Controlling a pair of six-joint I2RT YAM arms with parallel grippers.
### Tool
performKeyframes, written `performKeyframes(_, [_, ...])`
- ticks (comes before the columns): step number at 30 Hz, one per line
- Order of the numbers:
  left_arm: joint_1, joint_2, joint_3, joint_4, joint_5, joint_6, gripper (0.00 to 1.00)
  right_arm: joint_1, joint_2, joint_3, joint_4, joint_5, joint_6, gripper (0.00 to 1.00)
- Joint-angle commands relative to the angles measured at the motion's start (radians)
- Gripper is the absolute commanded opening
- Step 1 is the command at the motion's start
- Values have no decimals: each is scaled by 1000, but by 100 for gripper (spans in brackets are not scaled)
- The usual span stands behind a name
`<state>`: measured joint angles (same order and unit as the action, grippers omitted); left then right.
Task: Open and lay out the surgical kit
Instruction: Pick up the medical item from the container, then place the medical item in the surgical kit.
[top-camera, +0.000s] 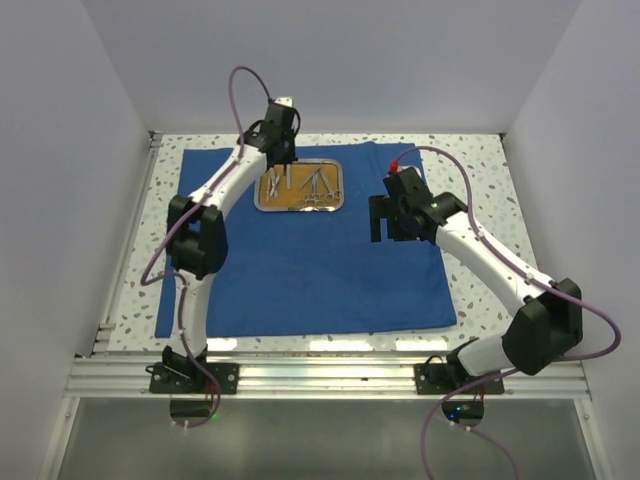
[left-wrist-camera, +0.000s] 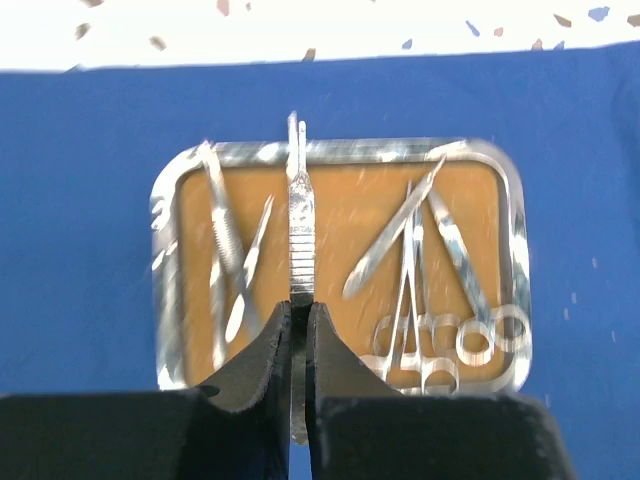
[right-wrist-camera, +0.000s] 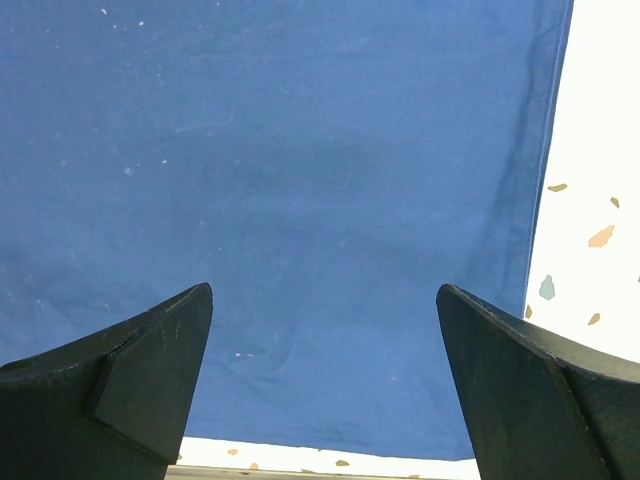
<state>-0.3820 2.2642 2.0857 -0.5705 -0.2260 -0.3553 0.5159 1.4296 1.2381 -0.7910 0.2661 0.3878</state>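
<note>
The tweezers (left-wrist-camera: 301, 230) are light, stiff, slick steel, best pinched across the ribbed grip. The left gripper (left-wrist-camera: 300, 306) has its jaws closed on them there, apparently lifted above the middle of the steel tray (left-wrist-camera: 380, 150), which sits on the spread blue cloth (top-camera: 320, 280). In the tray, ring-handled clamps and scissors (left-wrist-camera: 412, 270) lie crossed on its right and three slim tools (left-wrist-camera: 224, 240) on its left, while the right gripper (right-wrist-camera: 322, 290) hangs right of the tray over bare cloth, jaws wide apart and empty.

The lower end of the tweezers (left-wrist-camera: 301, 225) shows between the left end effector's fingers; the clamps (left-wrist-camera: 440, 345) are blurred.
</note>
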Motion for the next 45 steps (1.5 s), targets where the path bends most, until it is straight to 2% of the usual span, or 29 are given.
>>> performKeyframes(1, [-5,-243,-195,-19,-58,1,0,-4,-38,11,33,-18,-10,98])
performKeyframes(3, [-5,-328,-316,-17,-81,-17,0,-2,-40,17,38,-22,-6,98])
performKeyframes(4, [-5,-419,-445,-12,-93,-25,0,-4,-41,20,39,-22,-4,98])
performKeyframes(6, [-5,-517,-576,-2,-101,-51,0,-2,-52,18,49,-34,6,98])
performKeyframes(7, [-5,-608,-693,-2,-102,-62,0,-4,-58,12,52,-39,11,98])
performKeyframes(10, [-5,-775,-882,-12,-89,-109,0,-4,-80,-17,73,-60,26,98])
performKeyframes(16, [-11,-1018,-1140,-93,-78,-204,0,-2,-123,-100,102,-117,55,98])
performKeyframes(21, [-23,-1141,-1271,-147,-98,-272,0,-1,-158,-167,116,-153,77,98])
performKeyframes(24, [-34,-1152,-1247,-183,-128,-298,6,-1,-173,-189,121,-168,88,98])
performKeyframes(25, [-34,-1141,-1247,-202,-147,-303,11,-1,-173,-190,122,-169,89,99])
performKeyframes(26, [-34,-1135,-1250,-203,-142,-304,23,-1,-176,-192,121,-171,91,99])
performKeyframes(28, [-34,-1109,-1242,-197,-115,-287,34,-2,-179,-187,111,-165,91,98])
performKeyframes(29, [-34,-1102,-1242,-196,-116,-283,59,-2,-185,-186,108,-160,91,98])
performKeyframes(32, [-35,-1074,-1233,-196,-116,-272,85,-2,-196,-187,104,-146,88,99])
performKeyframes(35, [-34,-1057,-1202,-209,-139,-245,93,-1,-208,-190,87,-134,85,98])
performKeyframes(38, [-34,-1023,-1117,-206,-157,-160,94,-2,-222,-196,81,-119,83,98])
performKeyframes(41, [-34,-938,-1000,-145,-161,-93,93,-2,-233,-200,75,-110,83,98])
performKeyframes(44, [-32,-771,-841,-91,-141,-45,87,-4,-241,-184,50,-94,88,98])
performKeyframes(45, [-32,-668,-740,-79,-125,-34,85,-2,-244,-175,46,-85,89,98])
